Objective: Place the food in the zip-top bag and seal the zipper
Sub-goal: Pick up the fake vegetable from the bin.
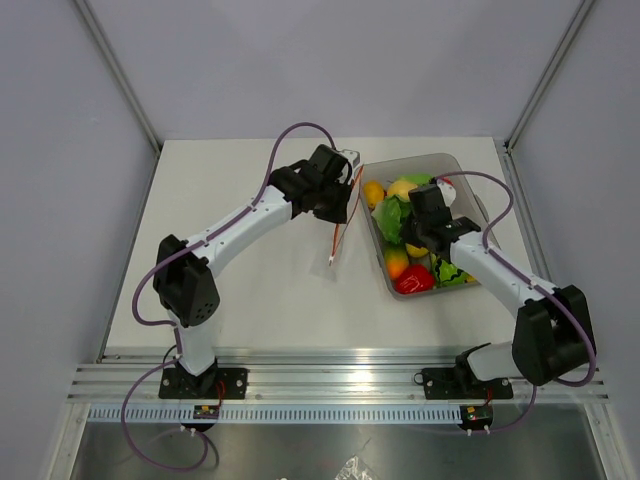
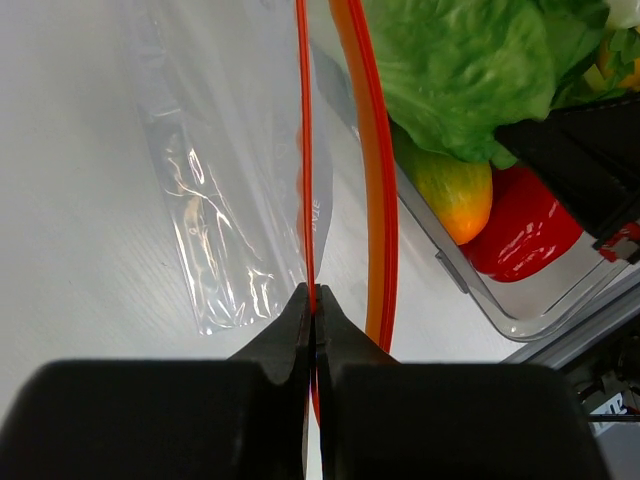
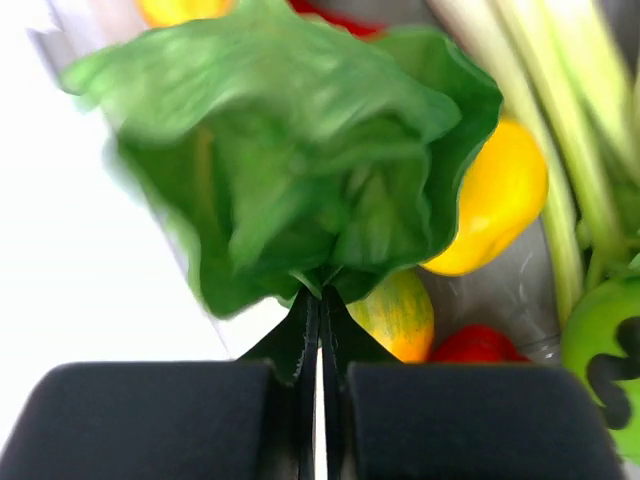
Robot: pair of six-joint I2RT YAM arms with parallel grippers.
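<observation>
Clear zip-top bag (image 2: 225, 190), zipper (image 2: 379, 200) apparently parted; food (image 2: 460, 80) heaped alongside.

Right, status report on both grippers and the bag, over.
Left gripper shut on zipper, zip-top bag mouth open. Right gripper shut on lettuce over tub. Nothing seen blocking.

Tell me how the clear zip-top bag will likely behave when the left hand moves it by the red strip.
Probably floppy: the zip-top bag is thin, wrinkled film trailing from the zipper that the left hand pinches. Likely very light, so it should drag or flutter easily. The zipper looks stiffer, its two strips forming smooth curves with a gap between.
</observation>
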